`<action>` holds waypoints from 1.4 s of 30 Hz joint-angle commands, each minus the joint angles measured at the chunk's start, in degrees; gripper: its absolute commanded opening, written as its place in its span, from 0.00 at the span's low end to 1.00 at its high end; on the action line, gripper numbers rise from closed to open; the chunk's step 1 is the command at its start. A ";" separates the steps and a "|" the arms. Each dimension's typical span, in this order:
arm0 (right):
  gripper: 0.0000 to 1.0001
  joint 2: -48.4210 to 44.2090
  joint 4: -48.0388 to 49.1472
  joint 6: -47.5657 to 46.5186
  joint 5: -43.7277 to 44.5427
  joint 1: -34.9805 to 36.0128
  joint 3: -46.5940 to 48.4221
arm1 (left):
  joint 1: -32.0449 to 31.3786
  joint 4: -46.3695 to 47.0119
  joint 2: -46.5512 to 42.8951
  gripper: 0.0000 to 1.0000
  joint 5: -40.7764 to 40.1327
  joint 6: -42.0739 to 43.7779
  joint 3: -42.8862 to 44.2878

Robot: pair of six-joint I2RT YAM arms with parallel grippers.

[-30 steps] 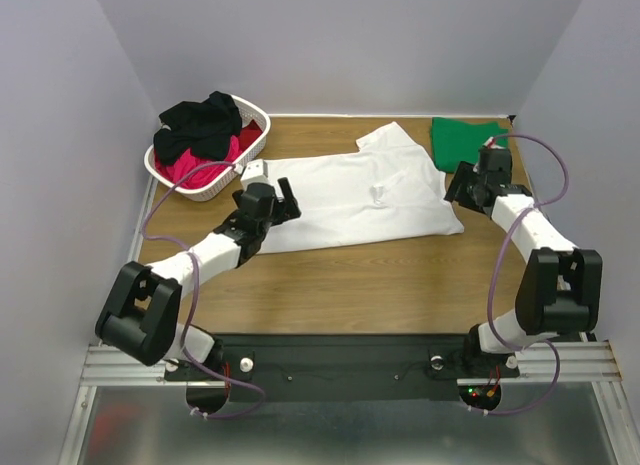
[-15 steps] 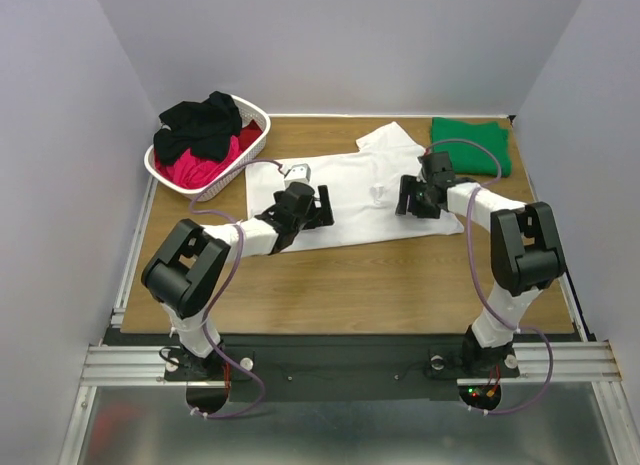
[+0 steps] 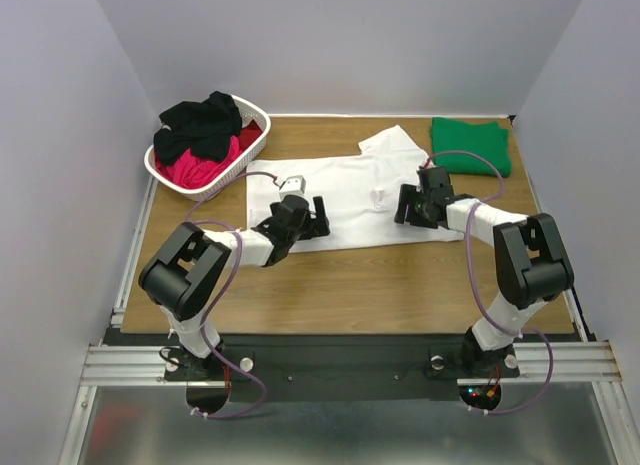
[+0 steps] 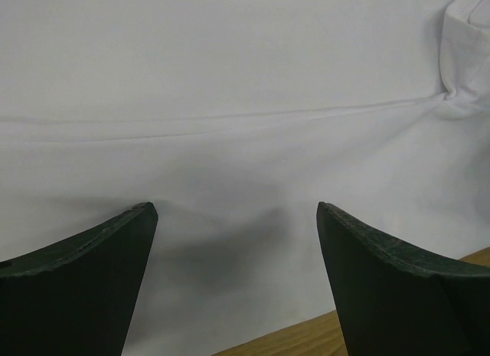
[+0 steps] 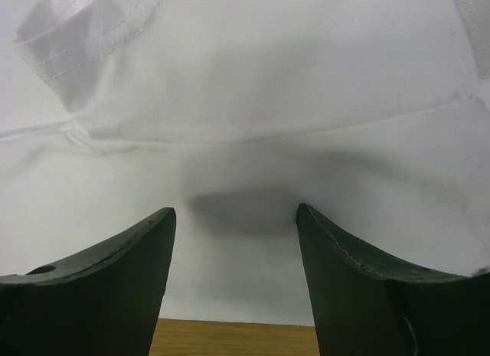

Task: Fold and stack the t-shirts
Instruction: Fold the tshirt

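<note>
White shirt [image 3: 350,190] lies spread flat across the middle of the tabletop [image 3: 350,285], its long axis running left to right, one sleeve poking out at the far edge. Both arms reach in over its near long edge. The left jaws hang over the near left part and the right jaws over the near right part, so each arm is nearer its own half.

Seen from the wrists, cloth fills the space ahead of and between the fingers [image 4: 84,279], with bare wood showing only at the bottom. So the hem lies just behind the fingertips, on the side toward the bases.

The left jaws stand wide. The right jaws are parted less far. Neither pair holds anything, and cloth lies only below them.

The next move looks like a drag with the open jaws pressed on the cloth, to bring the shirt toward the near side of the table.

Green shirt [image 3: 472,147] sits folded at the far right corner, probably the stack's base. Black shirt [image 3: 200,125] and red shirt [image 3: 195,170] wait in the basket [image 3: 255,115] at far left
</note>
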 commanded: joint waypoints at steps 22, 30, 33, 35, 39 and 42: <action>0.72 -17.98 -18.94 5.22 -6.15 6.06 -13.13 | -6.46 -5.90 -13.29 0.99 -2.32 -8.17 -16.87; 0.76 -19.06 -21.75 3.11 -0.35 6.15 -3.37 | -6.73 -14.43 -22.60 0.99 -10.06 -5.54 -13.37; 0.77 -15.46 -20.53 2.49 2.64 6.15 0.14 | -6.73 -14.09 -22.70 0.99 -11.99 -4.13 -11.26; 0.81 -12.65 -18.60 2.58 4.31 6.15 2.07 | -6.64 -13.91 -20.43 0.99 -12.78 -3.78 -8.80; 0.84 -8.95 -14.64 2.84 4.40 6.24 2.09 | -6.73 -11.55 -16.38 0.99 -11.82 -3.42 -6.51; 0.84 -7.10 -12.18 3.28 4.49 6.15 -0.01 | -6.64 -8.73 -14.09 0.98 -11.47 -3.07 -6.33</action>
